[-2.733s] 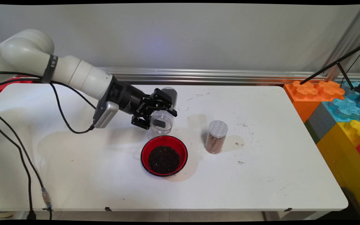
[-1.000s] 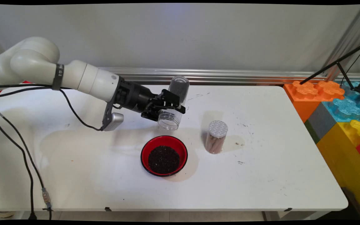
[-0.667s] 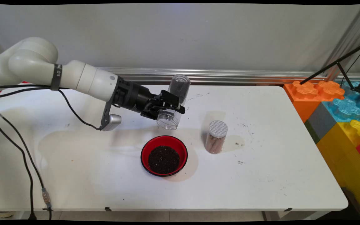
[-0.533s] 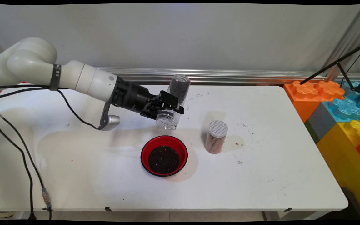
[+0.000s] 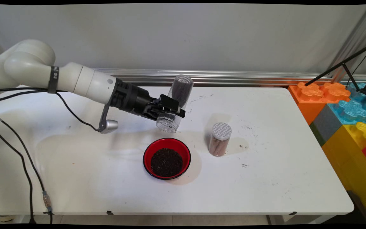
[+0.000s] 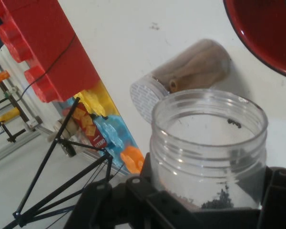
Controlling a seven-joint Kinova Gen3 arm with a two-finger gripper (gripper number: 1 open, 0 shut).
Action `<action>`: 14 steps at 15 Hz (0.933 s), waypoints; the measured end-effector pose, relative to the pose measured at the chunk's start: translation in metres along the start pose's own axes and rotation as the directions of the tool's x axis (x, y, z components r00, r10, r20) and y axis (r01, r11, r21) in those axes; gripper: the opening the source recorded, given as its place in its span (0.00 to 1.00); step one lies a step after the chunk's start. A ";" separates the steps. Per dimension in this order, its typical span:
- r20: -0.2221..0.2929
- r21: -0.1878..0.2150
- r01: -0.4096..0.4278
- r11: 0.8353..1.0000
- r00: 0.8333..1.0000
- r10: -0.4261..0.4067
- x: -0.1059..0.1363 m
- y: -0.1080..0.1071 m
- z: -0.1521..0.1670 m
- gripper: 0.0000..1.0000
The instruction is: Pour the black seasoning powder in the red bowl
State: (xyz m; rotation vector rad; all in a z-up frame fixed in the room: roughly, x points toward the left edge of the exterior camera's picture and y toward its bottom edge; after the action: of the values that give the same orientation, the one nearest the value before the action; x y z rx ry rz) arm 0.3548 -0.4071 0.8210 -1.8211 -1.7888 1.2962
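White tabletop stretches under me, with a pale wall behind it and bright toy blocks (image 5: pixel 345 105) off beyond my reach at the far end. My gripper (image 5: pixel 167 111) is clamped across the middle of a clear plastic jar (image 5: pixel 175 103), which I hold tilted in the air with its open, threaded mouth pointing down and toward the camera side, and its closed base raised behind. Dark grains sit inside it, some clinging near my fingers in the hand view. I judge it light and fairly stiff but smooth-walled, so it could slip or twist; the mid-body, where I have it, seems the safest place to hold. Just below and in front of the mouth stands a red bowl (image 5: pixel 167 158) holding dark granules. Beyond it, to the side, a second jar (image 5: pixel 220 139) with brown contents and a white perforated lid stands upright.
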 end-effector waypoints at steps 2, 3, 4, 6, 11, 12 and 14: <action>0.000 0.005 -0.012 1.000 1.000 0.012 0.002 0.000 0.000 0.00; 0.001 0.007 -0.016 1.000 1.000 0.016 0.002 0.000 0.000 0.00; 0.002 0.008 -0.019 1.000 1.000 0.019 0.002 0.000 0.000 0.00; 0.005 0.011 -0.027 1.000 1.000 0.027 0.004 0.000 -0.001 0.00; 0.008 0.021 -0.040 0.999 0.999 0.040 0.007 -0.002 -0.002 0.00; 0.009 0.023 -0.042 0.999 0.999 0.041 0.008 -0.003 -0.002 0.00; 0.011 0.028 -0.048 0.998 0.999 0.047 0.009 -0.004 -0.002 0.00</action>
State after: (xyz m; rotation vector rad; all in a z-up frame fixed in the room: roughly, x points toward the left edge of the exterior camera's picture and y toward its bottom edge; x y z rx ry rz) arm 0.3522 -0.3969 0.8214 -1.8557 -1.7334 1.3437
